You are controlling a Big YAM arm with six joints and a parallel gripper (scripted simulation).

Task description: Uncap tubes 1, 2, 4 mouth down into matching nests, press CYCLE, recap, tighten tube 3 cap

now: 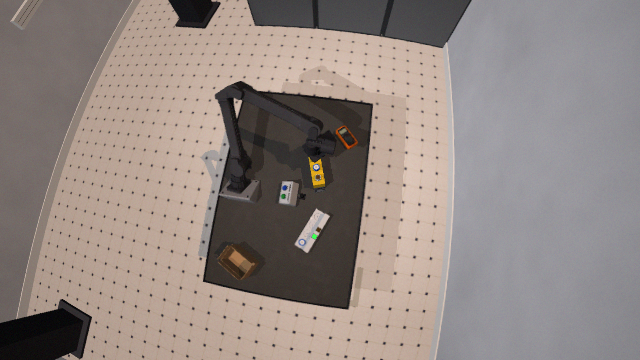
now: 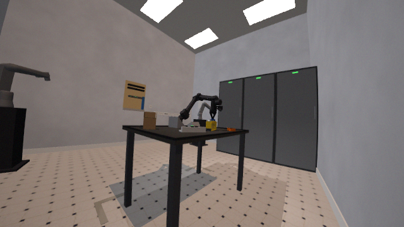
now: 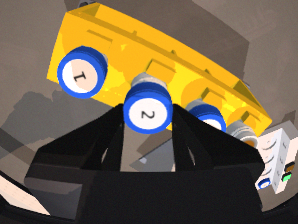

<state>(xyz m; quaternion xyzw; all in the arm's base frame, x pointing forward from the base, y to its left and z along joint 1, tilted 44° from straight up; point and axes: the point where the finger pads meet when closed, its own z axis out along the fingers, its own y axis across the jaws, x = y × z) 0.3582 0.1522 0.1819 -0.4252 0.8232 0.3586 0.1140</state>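
My gripper (image 3: 148, 111) (image 2: 213, 116) is shut on the white-topped blue cap marked 2 (image 3: 148, 119), which sits on tube 2 in the yellow decapping station (image 1: 321, 172) (image 3: 59, 50). How tight it is cannot be told. Cap 1 (image 3: 81, 76) is on tube 1. Cap 3 (image 3: 212, 121) (image 1: 316, 167) is on tube 3, partly behind a finger in the wrist view. Tube 4 (image 3: 246, 138) stands open. In the white cap tray (image 1: 307, 247), one blue-rimmed cap (image 1: 302, 242) (image 3: 264, 183) lies in the end nest, nest 4. The green lamp (image 1: 314, 236) (image 3: 287, 177) is lit; the amber lamp (image 1: 318, 230) is dark.
The key housing (image 1: 295, 194), with its blue key (image 1: 284, 188) and green key (image 1: 283, 196), stands between the arm's base and the station. An orange meter (image 1: 346, 137) lies beyond the gripper. An open brown box (image 1: 240, 259) stands at the table's near-left corner in the top view.
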